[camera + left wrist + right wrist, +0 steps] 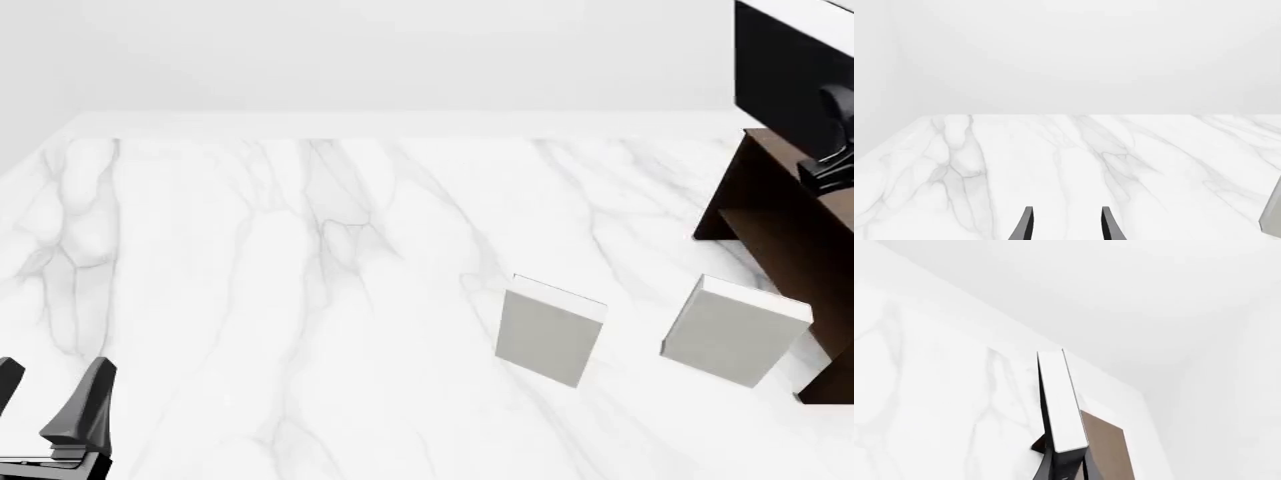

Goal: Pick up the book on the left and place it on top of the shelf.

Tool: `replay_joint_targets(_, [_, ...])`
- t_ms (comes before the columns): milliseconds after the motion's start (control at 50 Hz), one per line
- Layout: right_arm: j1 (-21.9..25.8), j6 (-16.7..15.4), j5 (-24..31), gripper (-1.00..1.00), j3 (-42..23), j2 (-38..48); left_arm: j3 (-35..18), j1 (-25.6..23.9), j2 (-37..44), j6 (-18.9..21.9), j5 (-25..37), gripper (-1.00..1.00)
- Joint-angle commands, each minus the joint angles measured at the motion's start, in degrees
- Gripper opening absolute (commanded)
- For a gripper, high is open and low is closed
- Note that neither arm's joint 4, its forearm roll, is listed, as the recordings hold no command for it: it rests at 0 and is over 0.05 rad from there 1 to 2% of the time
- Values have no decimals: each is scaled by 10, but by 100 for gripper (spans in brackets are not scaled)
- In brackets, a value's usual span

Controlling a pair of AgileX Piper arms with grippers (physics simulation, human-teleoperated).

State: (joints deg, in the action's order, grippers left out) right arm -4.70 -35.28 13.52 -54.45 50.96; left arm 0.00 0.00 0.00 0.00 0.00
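The black book [785,70] with white page edges [1061,400] is held upright in my right gripper [830,160] at the far right, over the flat top of the dark brown shelf [781,235]. In the right wrist view the brown shelf top [1106,452] lies just behind the book. I cannot tell whether the book touches the shelf. My left gripper [47,395] is open and empty at the near left, low over the table; its fingers [1025,225] point across bare marble.
Two light-grey books stand on the marble table [267,260], one at centre right [550,330], the other [734,332] just in front of the shelf. A grey book edge [1271,215] shows in the left wrist view.
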Motion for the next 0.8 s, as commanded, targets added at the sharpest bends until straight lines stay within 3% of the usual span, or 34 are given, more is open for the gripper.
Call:
replay_joint_targets(20, [-11,13,-1,-100,-6,-9,0,0,0,0,0,100])
replay_joint_targets(60, [-36,-2,-1,-100,5,-26,0,0,0,0,0,100])
replay_joint_targets(800, [-122,-54,14,-100,-26,-23,0,0,0,0,0,100])
